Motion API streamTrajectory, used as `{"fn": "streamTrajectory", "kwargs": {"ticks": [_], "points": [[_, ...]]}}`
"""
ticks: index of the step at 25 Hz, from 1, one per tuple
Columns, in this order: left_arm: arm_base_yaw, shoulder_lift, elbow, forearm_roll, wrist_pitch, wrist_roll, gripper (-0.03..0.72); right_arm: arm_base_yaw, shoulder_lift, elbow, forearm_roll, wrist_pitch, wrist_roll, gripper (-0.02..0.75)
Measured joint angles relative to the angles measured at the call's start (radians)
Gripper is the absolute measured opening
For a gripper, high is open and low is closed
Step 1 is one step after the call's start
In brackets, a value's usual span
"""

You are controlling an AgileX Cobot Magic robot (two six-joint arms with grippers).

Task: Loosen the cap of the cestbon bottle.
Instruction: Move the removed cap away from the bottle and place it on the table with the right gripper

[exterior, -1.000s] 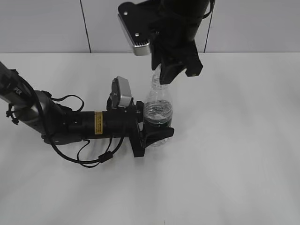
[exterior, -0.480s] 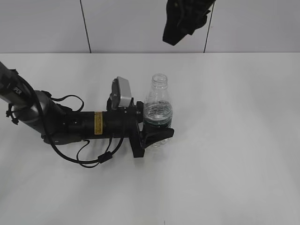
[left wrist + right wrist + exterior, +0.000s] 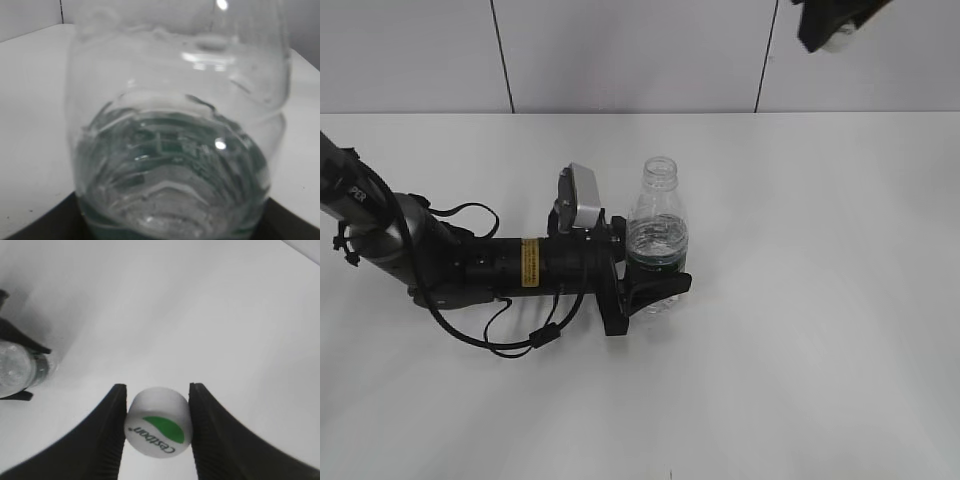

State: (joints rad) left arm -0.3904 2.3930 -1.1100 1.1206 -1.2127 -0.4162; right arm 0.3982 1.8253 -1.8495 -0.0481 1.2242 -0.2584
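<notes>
Your right gripper (image 3: 156,427) has lifted far above the bottle (image 3: 657,232), clamping the cap (image 3: 158,422) (fully off), while your left gripper (image 3: 642,290) clasps the bottle upright.

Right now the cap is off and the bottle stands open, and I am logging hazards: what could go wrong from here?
1. The cestbon bottle holds water and its mouth is uncapped; if the left end effector shifts or tips it, water may spill on the table.
2. The cap is pinched only at its sides by the right end effector, high above the table; it could slip and fall.
</notes>
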Motion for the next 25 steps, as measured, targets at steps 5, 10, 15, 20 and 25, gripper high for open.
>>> {"fn": "streamTrajectory", "kwargs": {"ticks": [5,10,15,20,25], "points": [[0.0,0.0,0.0,0.0,0.0,0.0,0.408,-0.147,0.0,0.076,0.024,-0.011,0.03,0.29],[0.0,0.0,0.0,-0.014,0.001,0.0,0.408,-0.253,0.0,0.302,0.066,-0.204,0.029,0.29],[0.0,0.0,0.0,-0.04,0.007,0.0,0.408,-0.294,0.06,0.453,0.08,-0.345,0.029,0.29],[0.0,0.0,0.0,-0.046,0.007,0.0,0.408,-0.296,0.189,0.464,0.08,-0.414,0.027,0.29],[0.0,0.0,0.0,-0.048,0.009,0.0,0.408,-0.296,0.285,0.464,0.085,-0.462,0.024,0.29]]}}
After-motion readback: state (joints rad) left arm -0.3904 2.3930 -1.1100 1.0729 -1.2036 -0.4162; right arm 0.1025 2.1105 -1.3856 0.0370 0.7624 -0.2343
